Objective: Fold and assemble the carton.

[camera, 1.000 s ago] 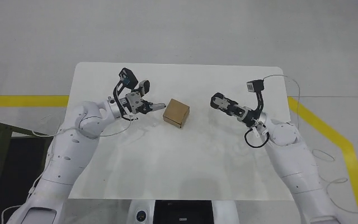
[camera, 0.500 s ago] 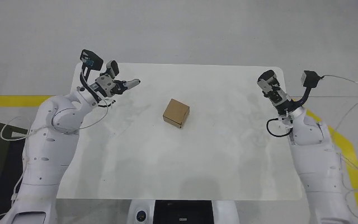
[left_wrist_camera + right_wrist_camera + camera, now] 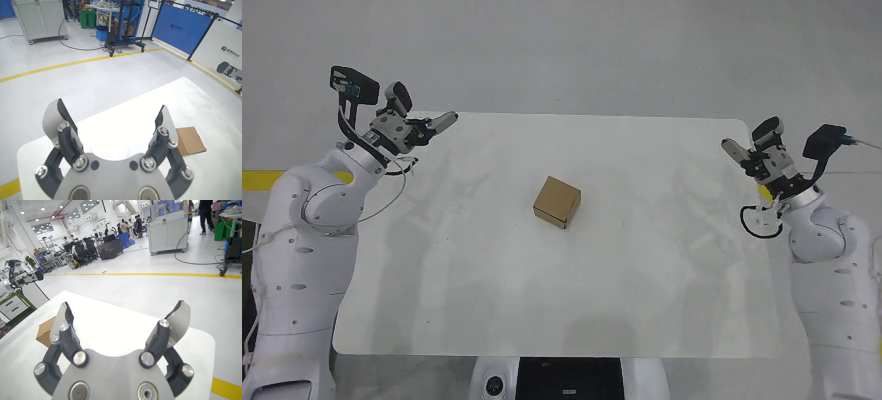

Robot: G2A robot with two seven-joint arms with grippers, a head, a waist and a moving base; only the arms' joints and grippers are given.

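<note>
We are keeping our left hand (image 3: 111,103) and right hand (image 3: 122,302) released and empty at the counter's (image 3: 642,300) far corners, well apart from the carton (image 3: 557,202). It is sitting closed near the middle, seemingly assembled and needing no support.

carton (image 3: 557,202): matt brown cardboard, smooth faces
table (image 3: 642,280): white, smooth, faintly glossy top
left gripper (image 3: 112,103): brushed metal, ribbed black rubber inner faces
right gripper (image 3: 123,302): brushed metal, black plastic links, shiny screws
</note>
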